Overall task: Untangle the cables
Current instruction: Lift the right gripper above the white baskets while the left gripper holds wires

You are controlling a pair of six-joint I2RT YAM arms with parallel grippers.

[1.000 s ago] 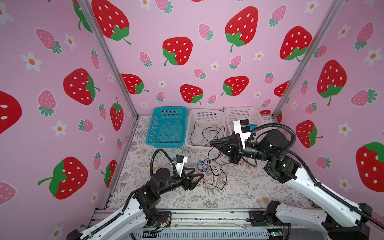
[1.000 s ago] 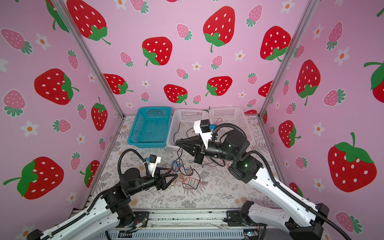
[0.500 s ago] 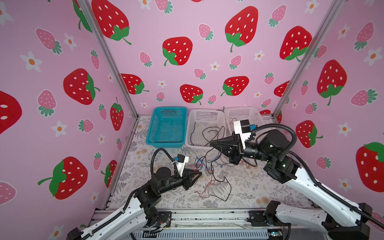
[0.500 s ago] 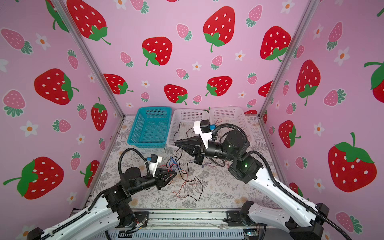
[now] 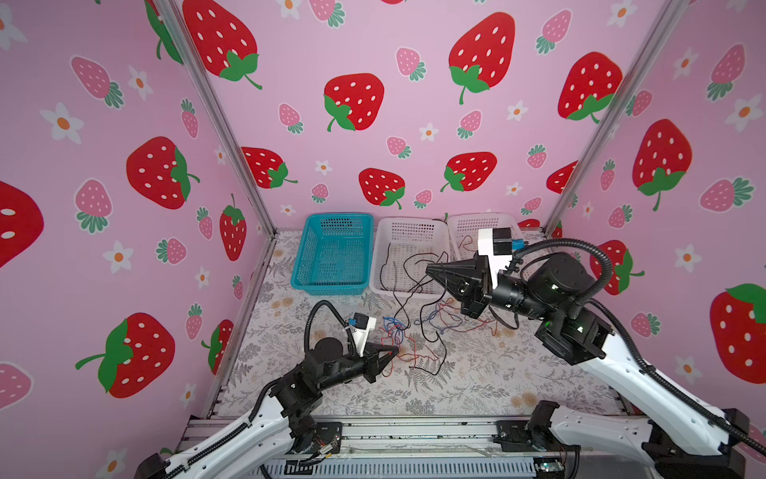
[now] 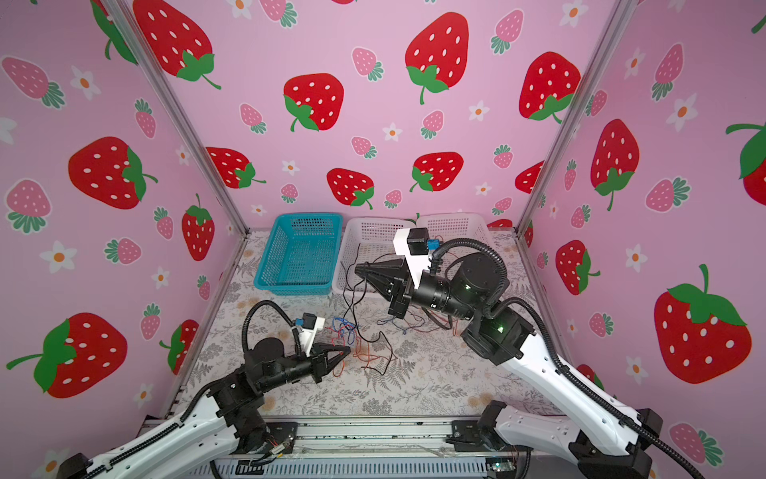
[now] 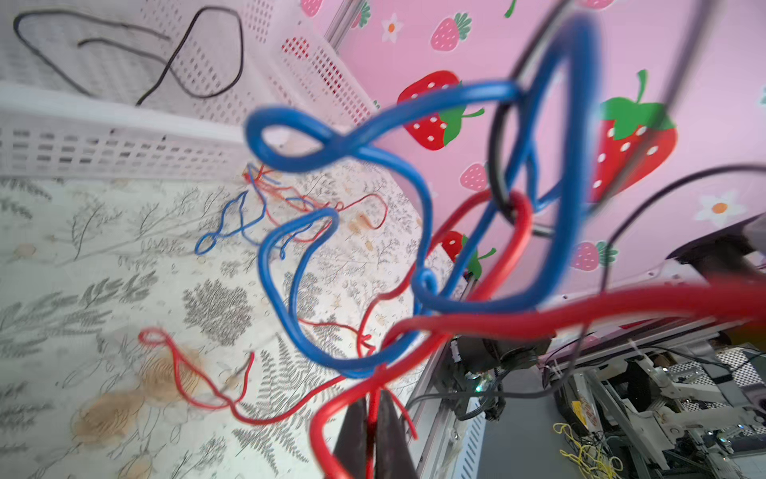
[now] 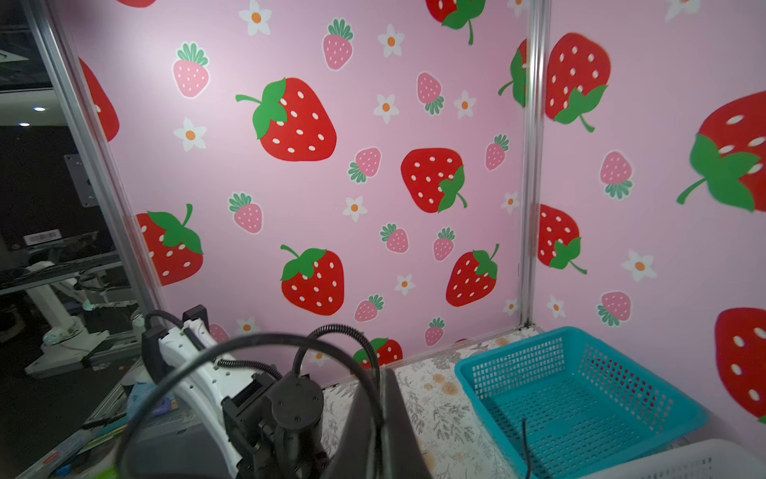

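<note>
A teal basket (image 5: 331, 286) stands at the back of the tabletop (image 5: 497, 381), well beyond the left tool (image 5: 393, 351) and off to its left. The left tool sits low over the floral tabletop in both top views (image 6: 347, 351). Its fingers (image 7: 389, 431) are pressed together on a red cable (image 7: 497, 319), which runs out from between them. Just past its tip, the left wrist view shows that red cable looped through a blue cable (image 7: 578, 166) and a dark strand, all lifted off the surface and blurred by nearness. The rest of the cables (image 5: 408, 331) lie as a loose red, blue and black tangle on the tabletop between the two tools, nearer the left tool's tip (image 6: 364, 344). A white basket (image 5: 408, 295) stands just under and behind the right tool (image 5: 429, 269), with black strands trailing over its front wall down into the tangle. The right tool is raised above that wall, pointing towards the teal basket, and its fingers (image 8: 398, 414) are closed on a black cable (image 8: 248, 338) that arcs away from them. A second white basket (image 5: 485, 220) stands behind the right tool's wrist, partly hidden by it.
</note>
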